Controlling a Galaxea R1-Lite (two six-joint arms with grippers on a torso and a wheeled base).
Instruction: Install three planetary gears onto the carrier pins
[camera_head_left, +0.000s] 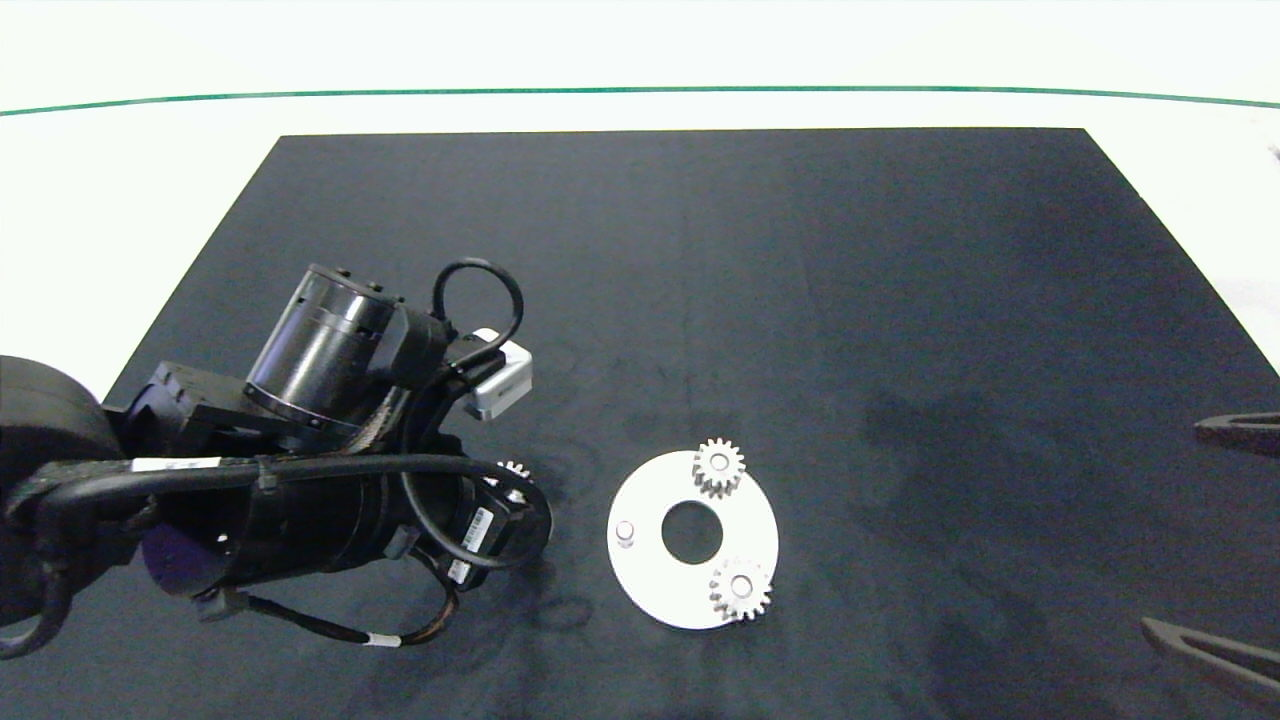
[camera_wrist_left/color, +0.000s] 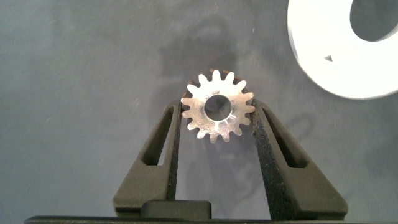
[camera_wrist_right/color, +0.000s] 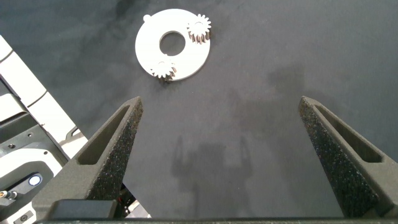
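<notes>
Left gripper (camera_wrist_left/color: 217, 118) pinched the third gear (camera_wrist_left/color: 217, 107) by its toothed rim just beside the carrier disc (camera_head_left: 650, 580), one pin (camera_head_left: 626, 531) bare; gear looked light, stiff, slip-prone; right gripper (camera_wrist_right/color: 227, 134) spread wide, parked well apart.

A robotics lab or test workshop is showing here. A plain black mat (camera_head_left: 700, 300) is covering a white bench (camera_head_left: 150, 180), with a thin green line (camera_head_left: 640, 90) running along its far side. A dark robot arm (camera_head_left: 300, 480) with exposed cables is working over bare mechanical parts: a white disc (camera_head_left: 650, 580) and small gears (camera_head_left: 718, 467).
</notes>
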